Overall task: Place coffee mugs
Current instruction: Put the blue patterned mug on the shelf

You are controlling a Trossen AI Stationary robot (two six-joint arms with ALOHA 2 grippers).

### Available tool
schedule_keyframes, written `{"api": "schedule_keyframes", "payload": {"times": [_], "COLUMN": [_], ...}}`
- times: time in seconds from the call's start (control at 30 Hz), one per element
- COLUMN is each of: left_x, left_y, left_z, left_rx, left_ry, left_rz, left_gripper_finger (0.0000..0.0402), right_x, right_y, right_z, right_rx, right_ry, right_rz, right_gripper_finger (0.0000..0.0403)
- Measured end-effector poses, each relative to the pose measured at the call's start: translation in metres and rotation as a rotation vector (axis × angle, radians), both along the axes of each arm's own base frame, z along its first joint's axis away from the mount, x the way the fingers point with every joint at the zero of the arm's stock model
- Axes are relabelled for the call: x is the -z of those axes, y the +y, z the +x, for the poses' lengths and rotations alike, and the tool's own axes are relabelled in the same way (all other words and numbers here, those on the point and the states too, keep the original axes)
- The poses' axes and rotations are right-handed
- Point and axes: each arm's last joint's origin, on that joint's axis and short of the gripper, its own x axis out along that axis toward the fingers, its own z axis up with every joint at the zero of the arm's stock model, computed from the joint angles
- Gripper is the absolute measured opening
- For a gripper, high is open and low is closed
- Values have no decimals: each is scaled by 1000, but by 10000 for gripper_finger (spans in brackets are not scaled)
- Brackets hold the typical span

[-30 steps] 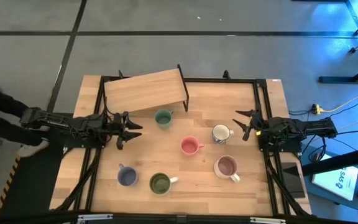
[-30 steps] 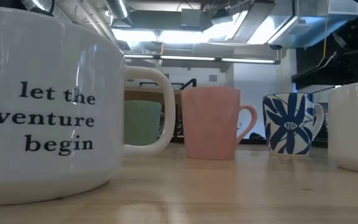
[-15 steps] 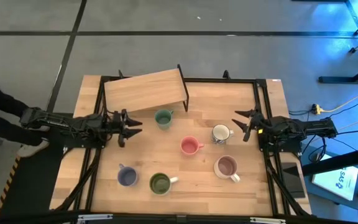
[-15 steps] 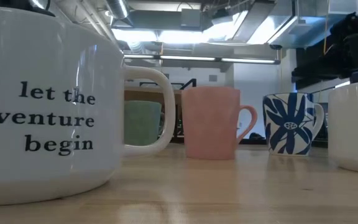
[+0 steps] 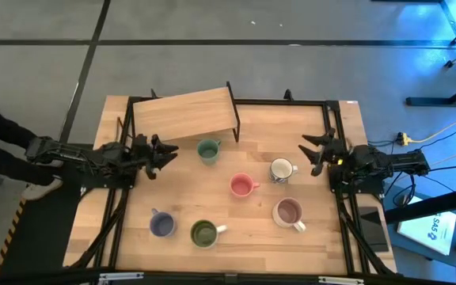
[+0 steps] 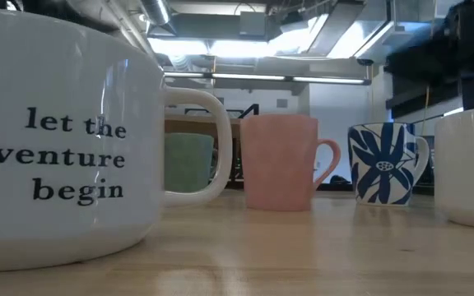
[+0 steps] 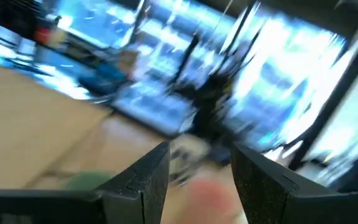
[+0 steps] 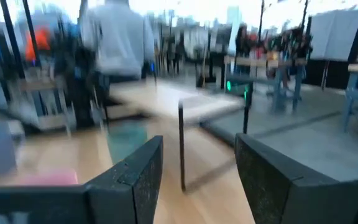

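Six mugs stand on their bases on the wooden table. In the high view: teal-green mug (image 5: 208,150), pink mug (image 5: 242,186), white mug with blue pattern (image 5: 282,169), pale mug with brown inside (image 5: 289,212), lavender-blue mug (image 5: 161,225), green mug with white handle (image 5: 204,233). My left gripper (image 5: 167,150) is open, left of the teal-green mug and clear of it. My right gripper (image 5: 309,151) is open, right of the blue-patterned mug and apart from it. Both wrist views show open fingers, at the left gripper (image 7: 201,180) and the right gripper (image 8: 197,177).
A tilted wooden board on a black frame (image 5: 184,115) stands at the table's far side, just behind the teal-green mug. Black rails (image 5: 332,134) run along the table's edges. In the low view the lettered white mug (image 6: 56,140) fills the near left; the pink mug (image 6: 280,162) stands beyond.
Both grippers have moved toward the table's far edge, the left one more than the right, and both stay open. The left gripper now sits level with the teal-green mug. The mugs have not moved.
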Motion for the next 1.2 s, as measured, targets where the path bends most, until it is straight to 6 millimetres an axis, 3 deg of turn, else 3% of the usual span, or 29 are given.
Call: {"api": "schedule_keyframes", "payload": {"times": [0.23,0.43,0.63,0.83,0.93,1.07,1.2], "left_x": [-39,-106,-175,-219,-235,-247,-246], "left_y": [-13,-14,-10,-12,-13,-14,-15], "left_z": [-6,-21,-33,-20,-15,-13,-10], "left_rx": [469,434,324,277,274,298,298], "left_ry": [-206,-415,-498,-285,-235,-220,-182], "left_rz": [-254,-115,-3,84,124,129,163], "left_gripper_finger": [163,163,163,163,163,164,170], "right_x": [-20,-47,-114,-177,-196,-198,-173], "right_y": [-1,-2,0,5,8,13,20], "right_z": [-4,-6,5,39,54,76,98], "right_rx": [14,43,66,20,-38,-150,-290], "right_ry": [-203,-240,-141,275,557,996,1390], "right_rz": [9,-18,-165,-258,-255,-208,-130], "right_gripper_finger": [184,184,184,184,184,184,186]}}
